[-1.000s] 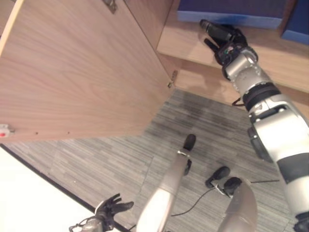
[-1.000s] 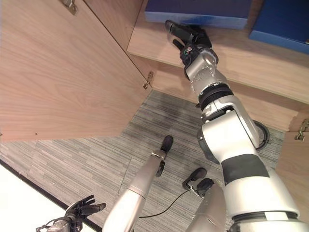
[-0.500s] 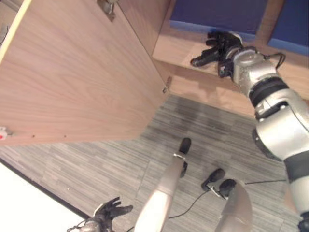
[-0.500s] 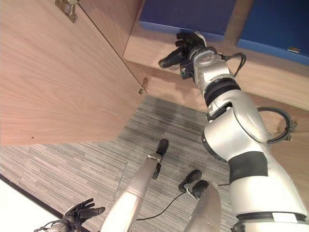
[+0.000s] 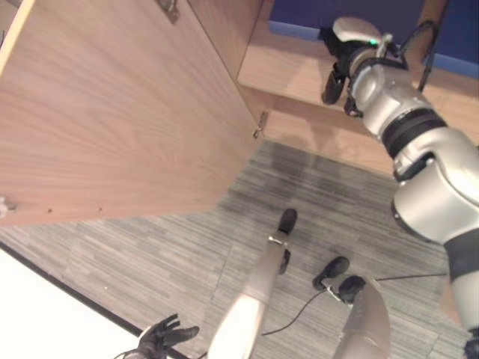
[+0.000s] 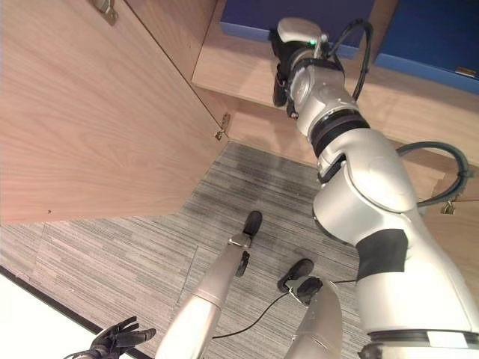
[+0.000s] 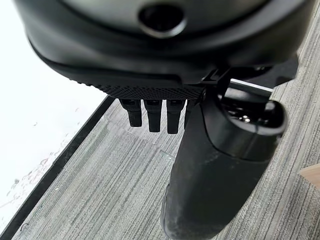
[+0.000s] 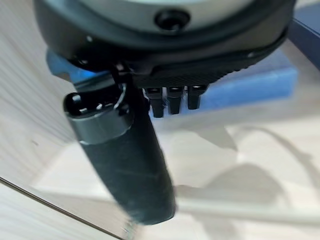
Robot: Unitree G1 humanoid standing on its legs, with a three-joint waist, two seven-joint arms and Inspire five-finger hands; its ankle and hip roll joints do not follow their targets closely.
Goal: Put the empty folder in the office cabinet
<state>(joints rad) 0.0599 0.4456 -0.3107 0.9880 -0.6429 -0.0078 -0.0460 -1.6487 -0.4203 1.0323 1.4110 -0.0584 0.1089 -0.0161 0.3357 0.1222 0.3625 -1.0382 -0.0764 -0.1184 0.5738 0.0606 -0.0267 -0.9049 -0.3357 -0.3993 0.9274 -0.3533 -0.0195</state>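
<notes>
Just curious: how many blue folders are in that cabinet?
2: one blue folder on the shelf behind the right hand, another blue folder past the divider, further right. More may be hidden.

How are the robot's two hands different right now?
The right robot hand is raised up at the cabinet shelf, in front of the blue folder. The left robot hand hangs low over the grey carpet, near a white floor area. The left robot hand has its fingers spread; the right robot hand's fingers point more level, toward the blue folder. Both are dark, and neither holds anything.
</notes>
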